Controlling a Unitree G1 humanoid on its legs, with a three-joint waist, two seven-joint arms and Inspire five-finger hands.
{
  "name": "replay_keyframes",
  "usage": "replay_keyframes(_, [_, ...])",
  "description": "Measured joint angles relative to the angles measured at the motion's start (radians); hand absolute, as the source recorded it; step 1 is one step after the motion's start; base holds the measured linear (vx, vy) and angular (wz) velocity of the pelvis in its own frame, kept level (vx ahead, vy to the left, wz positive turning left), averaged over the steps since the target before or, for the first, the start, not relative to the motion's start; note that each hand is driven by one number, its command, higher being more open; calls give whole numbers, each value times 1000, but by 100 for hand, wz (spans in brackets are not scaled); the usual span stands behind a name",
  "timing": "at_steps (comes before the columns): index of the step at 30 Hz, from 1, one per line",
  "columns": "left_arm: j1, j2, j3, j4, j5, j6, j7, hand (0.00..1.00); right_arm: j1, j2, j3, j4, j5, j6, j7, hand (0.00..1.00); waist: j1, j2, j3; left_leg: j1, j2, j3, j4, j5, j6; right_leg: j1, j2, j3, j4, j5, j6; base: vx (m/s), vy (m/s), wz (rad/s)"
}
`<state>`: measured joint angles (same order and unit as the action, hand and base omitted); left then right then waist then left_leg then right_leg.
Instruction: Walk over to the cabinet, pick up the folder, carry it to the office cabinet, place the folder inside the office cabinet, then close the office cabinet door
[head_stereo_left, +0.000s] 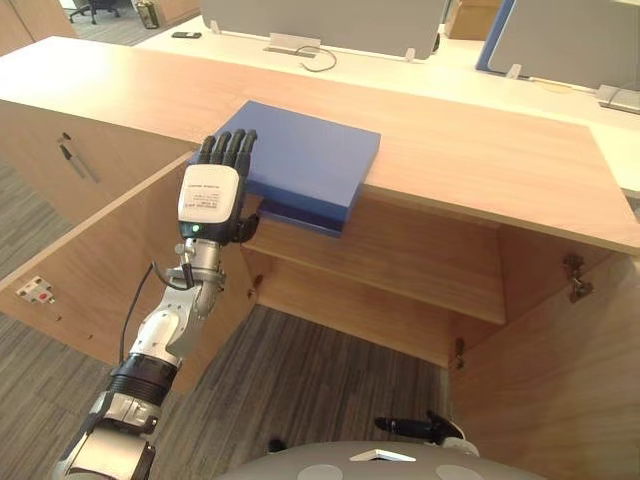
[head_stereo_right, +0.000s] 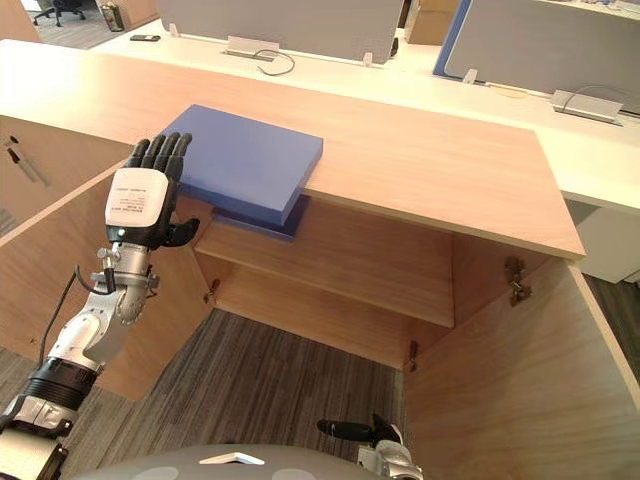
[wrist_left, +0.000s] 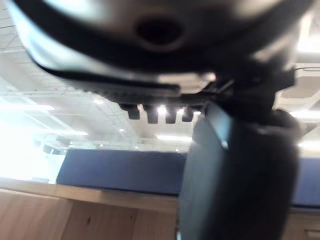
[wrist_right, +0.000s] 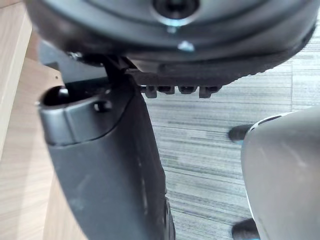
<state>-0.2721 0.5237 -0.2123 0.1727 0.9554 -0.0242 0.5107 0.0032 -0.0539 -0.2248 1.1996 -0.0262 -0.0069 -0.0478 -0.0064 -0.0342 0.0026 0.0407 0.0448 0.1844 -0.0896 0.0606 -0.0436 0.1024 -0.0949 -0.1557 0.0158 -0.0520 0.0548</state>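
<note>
Surface: wooden cabinet top (head_stereo_left: 480, 150), desks (head_stereo_left: 450, 62) behind | 1 blue folder (head_stereo_left: 310, 160) overhangs its front edge (2 doors (head_stereo_left: 100, 270) open) | left hand (head_stereo_left: 210, 200): fingers straight over folder, apparently ungripped | right hand (head_stereo_left: 425, 430): low, relaxed, empty.

The left hand (head_stereo_left: 212, 195) covers the near left corner of the folder (head_stereo_left: 305, 160) — whether its thumb touches the underside cannot be told. Most of the right hand (head_stereo_left: 400, 427) is in view near the lower edge. A dark item (head_stereo_left: 185, 35) on the far desk (head_stereo_left: 460, 62) — too small to identify.
</note>
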Motion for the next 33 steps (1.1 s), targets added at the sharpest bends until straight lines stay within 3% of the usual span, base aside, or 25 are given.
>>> replay_keyframes(5, [-88,9,-1,61,0,7,-1,100,-6,-1,2,-1,3,0,2,100,-8,4,3,-36,-10,-1,-2,13,13,-40,-10,-2,1,0,0,-139,13,-8])
replay_keyframes(12, [-109,28,-22,73,0,4,-20,100,-4,-5,2,-27,24,0,8,100,-24,13,25,-43,-14,-31,-3,17,10,-47,-16,-4,-4,-28,-7,-102,6,0])
replay_keyframes(13, [-121,28,-28,73,0,1,-20,0,0,-8,2,-31,24,0,8,100,-24,11,24,-49,-14,-35,-2,18,10,-48,-15,-4,-9,-28,-7,5,9,11])
replay_keyframes(21, [-219,40,-68,178,0,7,-22,0,8,-14,11,-35,33,-1,12,100,-27,-4,20,-58,-36,-26,2,18,14,-45,-26,15,-32,-6,14,96,8,-3])
replay_keyframes(33, [-320,72,-88,248,3,6,-15,0,-6,-14,4,-35,34,-3,10,100,-68,-2,22,-33,-33,0,-2,17,13,-43,-25,27,-29,9,-8,-2,4,-10])
